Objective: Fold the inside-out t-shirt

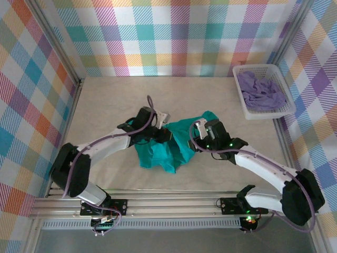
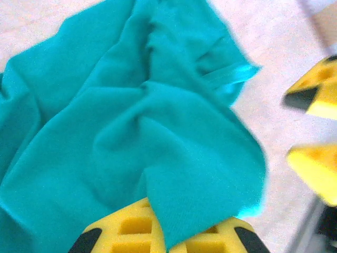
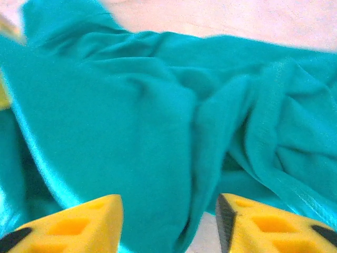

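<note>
While the teal t-shirt point(image 1: 168, 145) is lying crumpled on the tabletop point(image 1: 105, 100) | left pincer point(image 2: 174, 229) is pinching its cloth | right pincer point(image 3: 168, 205) is gaping open

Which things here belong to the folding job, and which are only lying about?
For the job: teal t-shirt; left gripper, shut on it; right gripper, open.
Lying about: white basket; lavender garment inside it.

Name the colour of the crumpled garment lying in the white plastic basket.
Lavender-purple; the crumpled cloth garment shows best in the top external view.
</note>
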{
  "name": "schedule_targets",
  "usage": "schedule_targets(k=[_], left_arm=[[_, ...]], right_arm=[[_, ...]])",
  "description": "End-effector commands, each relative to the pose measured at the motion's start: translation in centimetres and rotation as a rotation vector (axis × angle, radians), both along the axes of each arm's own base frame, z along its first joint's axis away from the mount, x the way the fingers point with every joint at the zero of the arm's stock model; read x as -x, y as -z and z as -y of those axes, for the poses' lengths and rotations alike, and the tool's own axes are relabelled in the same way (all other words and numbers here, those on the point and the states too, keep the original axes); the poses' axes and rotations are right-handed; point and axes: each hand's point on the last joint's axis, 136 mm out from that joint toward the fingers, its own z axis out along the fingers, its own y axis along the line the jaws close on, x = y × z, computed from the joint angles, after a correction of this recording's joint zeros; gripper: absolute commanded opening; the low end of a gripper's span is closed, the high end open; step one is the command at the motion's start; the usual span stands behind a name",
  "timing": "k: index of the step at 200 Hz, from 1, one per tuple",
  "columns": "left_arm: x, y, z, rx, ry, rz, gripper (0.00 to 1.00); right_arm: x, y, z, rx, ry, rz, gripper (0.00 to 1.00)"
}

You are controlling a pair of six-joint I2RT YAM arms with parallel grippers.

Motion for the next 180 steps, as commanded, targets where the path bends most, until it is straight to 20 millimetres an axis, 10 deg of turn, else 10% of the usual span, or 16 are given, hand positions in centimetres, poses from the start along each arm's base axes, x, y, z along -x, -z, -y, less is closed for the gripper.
schedule_targets(k=[1, 73, 123, 148, 180], left_arm=[[3.4, -2.1, 0.9, 0.152, 0.071, -0.143, 0.0], [4.7, -5.0, 0.5, 0.234, 0.079, -0.14, 0.0], [2.3, -4.2, -3.1, 0.075, -0.107, -0.031, 0.0], [-0.7, -2.5, -8.8, -0.195, -0.381, 0.082, 0.01], [-0.4, -2.5, -9.7, -0.279, -0.405, 0.147, 0.18]], right_arm=[[1.9, -3.6, -3.1, -0.095, -0.217, 0.14, 0.61], [0.0, -1.1, -7.3, -0.102, -0.28, 0.131, 0.74], [1.8, -2.9, -9.2, -0.291, -0.431, 0.044, 0.0], [5.2, -6.4, -9.2, -0.536, -0.615, -0.078, 0.0], [6.3, -8.0, -9.2, -0.672, -0.692, -0.145, 0.0]])
